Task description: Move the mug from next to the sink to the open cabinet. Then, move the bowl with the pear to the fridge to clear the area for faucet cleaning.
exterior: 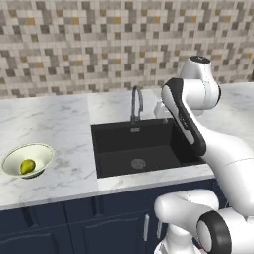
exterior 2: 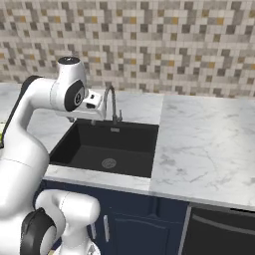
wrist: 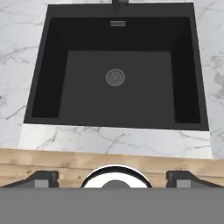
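From the left base view, the bowl (exterior: 28, 159) with the pear (exterior: 27, 166) inside sits on the counter (exterior: 64, 129) well left of the sink (exterior: 141, 149), waiting its turn. From the right base view, the arm is poised above the sink beside the faucet (exterior 2: 112, 105), likely scanning for the mug. In the hand view the gripper (wrist: 114, 178) stands wide and empty, looking straight down into the basin.

One of each on the white marble counter.
One black rectangular sink (exterior: 141, 146), one dark-grey gooseneck faucet (exterior: 136, 102), one cream-white shallow bowl (exterior: 39, 154), one yellow-green pear (exterior: 27, 166).

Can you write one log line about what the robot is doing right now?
gripper: open, empty, above sink | bowl with pear: on counter, left of sink
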Available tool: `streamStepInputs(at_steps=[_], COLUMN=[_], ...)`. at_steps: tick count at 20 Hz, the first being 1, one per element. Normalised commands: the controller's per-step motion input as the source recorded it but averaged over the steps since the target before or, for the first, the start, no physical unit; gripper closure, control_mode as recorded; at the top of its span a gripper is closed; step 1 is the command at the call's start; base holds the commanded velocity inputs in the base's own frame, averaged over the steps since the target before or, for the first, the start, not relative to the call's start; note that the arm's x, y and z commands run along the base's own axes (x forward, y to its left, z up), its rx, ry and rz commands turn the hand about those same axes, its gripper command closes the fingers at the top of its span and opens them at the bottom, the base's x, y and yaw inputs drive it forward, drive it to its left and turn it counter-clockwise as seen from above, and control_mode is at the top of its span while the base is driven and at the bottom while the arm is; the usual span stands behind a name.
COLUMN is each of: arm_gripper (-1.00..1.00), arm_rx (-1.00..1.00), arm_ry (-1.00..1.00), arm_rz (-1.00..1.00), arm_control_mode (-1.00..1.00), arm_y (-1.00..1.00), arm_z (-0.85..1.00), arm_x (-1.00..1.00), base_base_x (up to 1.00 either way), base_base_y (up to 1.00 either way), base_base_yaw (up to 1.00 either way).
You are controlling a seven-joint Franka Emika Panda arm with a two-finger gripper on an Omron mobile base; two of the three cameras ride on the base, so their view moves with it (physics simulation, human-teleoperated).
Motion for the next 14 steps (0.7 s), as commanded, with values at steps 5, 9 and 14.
streamStepInputs(at_steps=[5, 9, 14], arm_gripper=[-1.00, -1.00, -1.00], arm_rx=[0.00, 0.00, 0.03], arm_ry=[0.00, 0.00, 0.00], arm_rz=[0.00, 0.00, 0.00], arm_control_mode=[1.00, 1.00, -1.00], arm_y=[0.00, 0.00, 0.24], arm_z=[0.00, 0.00, -0.11], arm_x=[0.00, 0.00, 0.08], base_base_x=[-0.07, 0.08, 0.02], base_base_y=[0.96, 1.00, 0.56], base_base_yaw=[0.00, 0.00, 0.00])
